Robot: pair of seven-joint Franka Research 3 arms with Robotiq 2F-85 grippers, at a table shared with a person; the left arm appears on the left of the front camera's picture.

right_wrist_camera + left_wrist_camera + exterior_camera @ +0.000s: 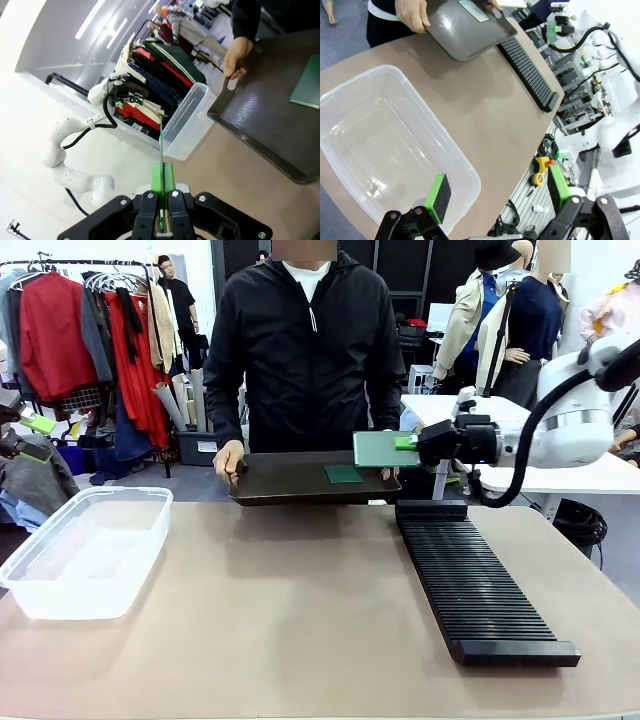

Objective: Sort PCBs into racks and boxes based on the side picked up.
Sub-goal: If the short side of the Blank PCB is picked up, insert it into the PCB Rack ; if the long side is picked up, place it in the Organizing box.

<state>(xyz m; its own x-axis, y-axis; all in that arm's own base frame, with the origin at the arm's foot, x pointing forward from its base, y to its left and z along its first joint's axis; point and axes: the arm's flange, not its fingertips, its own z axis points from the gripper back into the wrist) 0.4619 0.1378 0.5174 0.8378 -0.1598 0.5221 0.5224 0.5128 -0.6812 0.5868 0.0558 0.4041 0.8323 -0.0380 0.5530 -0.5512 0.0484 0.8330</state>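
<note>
My right gripper [408,443] is shut on a green PCB [383,448], held tilted in the air over the right end of a smooth black tray [290,485]. The right wrist view shows that PCB [161,145] edge-on between the closed pads [157,181]. A person holds the tray by both ends; a second PCB [343,474] lies on it. The long black slotted rack [468,580] lies on the table below my right gripper. The clear box [85,550] stands at the left. My left gripper [32,437] hangs open and empty at the far left, above the box [395,145].
The person's hand [229,458] grips the tray's left end, close to the table's far edge. A white table [560,475] with my right arm's cable stands behind on the right. Bare tabletop [300,610] lies between box and rack.
</note>
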